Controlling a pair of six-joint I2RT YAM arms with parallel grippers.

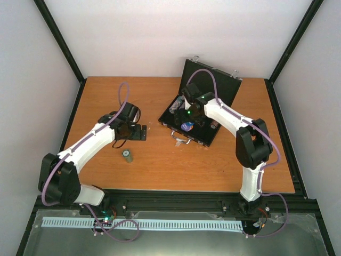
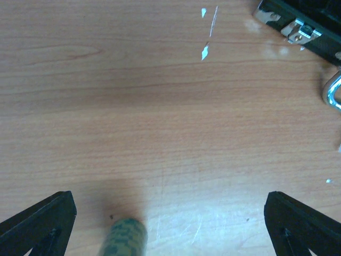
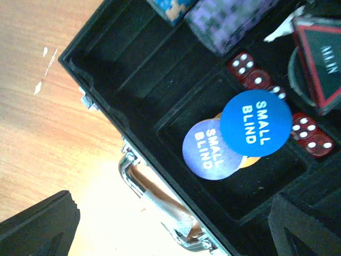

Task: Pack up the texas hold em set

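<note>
Top external view: we see the left arm folded low over the left half of the table [image 1: 176, 170], its left gripper [image 1: 143, 132] pointing toward the middle. The right arm reaches up and leftward, so the right gripper [image 1: 187, 111] hangs over the open case [image 1: 229, 88]. Both sets of jaws stand wide apart and hold nothing.

The left wrist view shows bare wood between the fingers, with a green chip stack [image 2: 126, 239] near one of them, well apart from the case. The case sits at the back, centre-right, its lid raised toward the far wall, with broad bare wood in front and to the left.

Through the right wrist view we find two blue discs [image 3: 256, 124] marked SMALL BLIND overlapping on an orange disc [image 3: 246, 160]. Red dice [image 3: 311, 137] lie beside them, along with a red-black triangle [image 3: 319, 58] and a purple chip stack [image 3: 229, 21].
</note>
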